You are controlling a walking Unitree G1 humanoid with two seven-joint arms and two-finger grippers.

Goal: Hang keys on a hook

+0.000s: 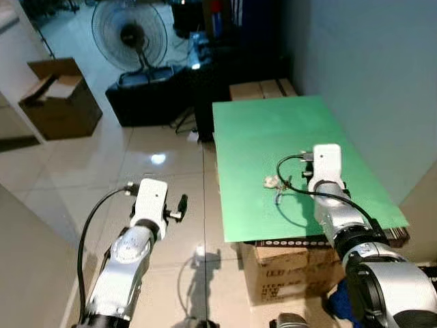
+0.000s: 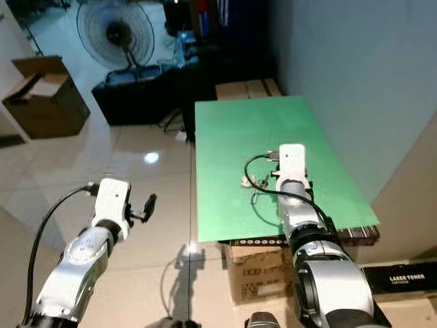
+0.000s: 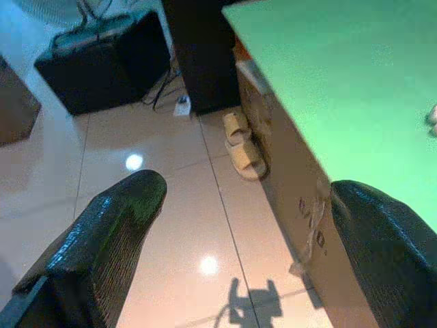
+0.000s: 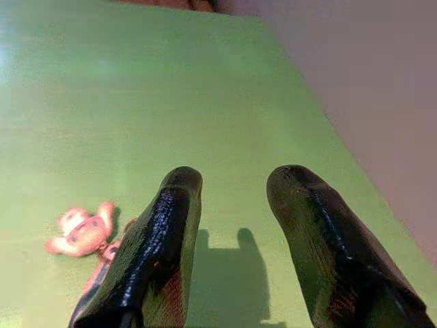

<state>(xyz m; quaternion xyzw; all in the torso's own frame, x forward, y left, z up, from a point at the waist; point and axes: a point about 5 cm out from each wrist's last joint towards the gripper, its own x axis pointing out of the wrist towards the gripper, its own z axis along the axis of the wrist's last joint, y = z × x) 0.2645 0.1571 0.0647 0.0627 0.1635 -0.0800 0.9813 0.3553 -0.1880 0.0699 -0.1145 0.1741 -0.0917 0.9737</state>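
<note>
A bunch of keys with a small pale figure charm lies on the green table top, near its front left part. My right gripper hovers low over the table with its two black fingers open and nothing between them. The keys lie just beside one finger, apart from it. My left gripper is open and empty, held over the tiled floor to the left of the table.
Cardboard boxes sit under the table's front edge. A grey wall runs along its right side. A black cabinet with a fan, an open carton and a pair of slippers stand on the floor.
</note>
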